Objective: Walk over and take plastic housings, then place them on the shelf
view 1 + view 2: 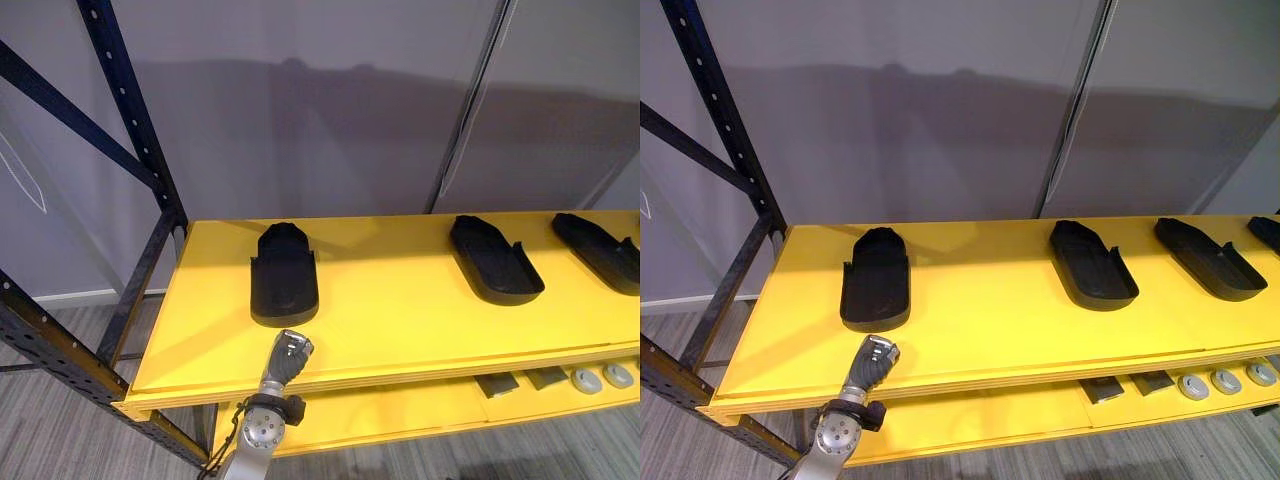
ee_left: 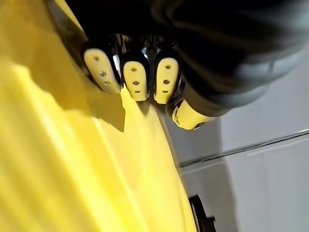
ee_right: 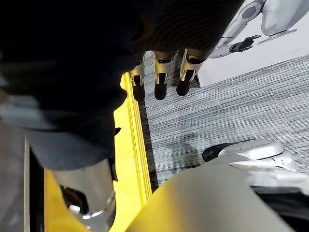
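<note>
Three black plastic housings lie on the yellow shelf board [image 1: 400, 310]: one at the left [image 1: 285, 275], one in the middle [image 1: 495, 258], one at the right [image 1: 600, 250]. The right eye view catches the corner of a further housing [image 1: 1268, 230] at the far right. My left hand [image 1: 290, 352] is at the board's front edge, just short of the left housing, apart from it and holding nothing. Its fingers [image 2: 136, 79] hang relaxed over the yellow board. My right hand [image 3: 161, 72] hangs low beside the shelf's edge above the floor, fingers straight and empty.
A dark blue rack upright [image 1: 140, 130] with a diagonal brace stands at the shelf's left end. On the lower yellow board [image 1: 400, 405] lie small grey round parts [image 1: 600, 378] and dark square pieces [image 1: 497, 385]. Grey wall panels stand behind the shelf.
</note>
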You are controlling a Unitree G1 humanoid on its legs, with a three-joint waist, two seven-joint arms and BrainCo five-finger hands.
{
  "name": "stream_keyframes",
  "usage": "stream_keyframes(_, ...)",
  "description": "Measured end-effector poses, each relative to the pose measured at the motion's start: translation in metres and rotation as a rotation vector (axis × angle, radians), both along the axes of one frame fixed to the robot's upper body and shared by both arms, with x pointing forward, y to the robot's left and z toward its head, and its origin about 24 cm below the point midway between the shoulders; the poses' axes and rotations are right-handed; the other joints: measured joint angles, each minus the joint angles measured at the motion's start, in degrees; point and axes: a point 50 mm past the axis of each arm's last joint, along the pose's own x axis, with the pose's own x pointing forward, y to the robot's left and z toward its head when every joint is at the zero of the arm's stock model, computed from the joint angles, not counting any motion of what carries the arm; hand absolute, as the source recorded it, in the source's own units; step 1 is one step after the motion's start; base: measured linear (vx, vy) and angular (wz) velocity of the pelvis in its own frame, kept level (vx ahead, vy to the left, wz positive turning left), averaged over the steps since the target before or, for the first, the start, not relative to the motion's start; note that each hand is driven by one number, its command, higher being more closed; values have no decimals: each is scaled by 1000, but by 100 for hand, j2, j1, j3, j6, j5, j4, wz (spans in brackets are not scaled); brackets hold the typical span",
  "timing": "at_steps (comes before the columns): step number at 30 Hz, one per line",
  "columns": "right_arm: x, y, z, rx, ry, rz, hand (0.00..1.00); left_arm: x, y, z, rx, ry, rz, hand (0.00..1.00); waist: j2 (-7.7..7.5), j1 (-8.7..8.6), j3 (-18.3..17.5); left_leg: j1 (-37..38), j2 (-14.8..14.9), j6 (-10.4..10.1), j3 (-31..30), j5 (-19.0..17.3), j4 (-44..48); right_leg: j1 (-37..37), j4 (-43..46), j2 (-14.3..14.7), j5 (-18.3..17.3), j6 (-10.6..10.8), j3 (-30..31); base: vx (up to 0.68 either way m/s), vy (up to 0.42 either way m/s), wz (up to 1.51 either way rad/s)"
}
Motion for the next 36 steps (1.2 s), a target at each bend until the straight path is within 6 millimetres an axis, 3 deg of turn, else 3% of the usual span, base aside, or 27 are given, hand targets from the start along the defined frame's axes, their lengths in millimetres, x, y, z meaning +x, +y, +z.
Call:
stream_keyframes(17, 10, 1, 0, -1, -11, 9, 0, 23, 18, 1, 76, -12, 102, 100, 26, -219, 52, 96, 15, -26, 123, -87, 2, 108, -159, -1, 83, -18, 83, -10, 2, -3)
stream_keyframes(36, 13, 0, 0, -6, -16, 24, 0, 40, 31, 7, 92, -36, 172, 100, 25, -314, 113, 130, 20, -41, 175, -143, 22, 156, -216, 0, 91, -31, 137, 2, 0, -1)
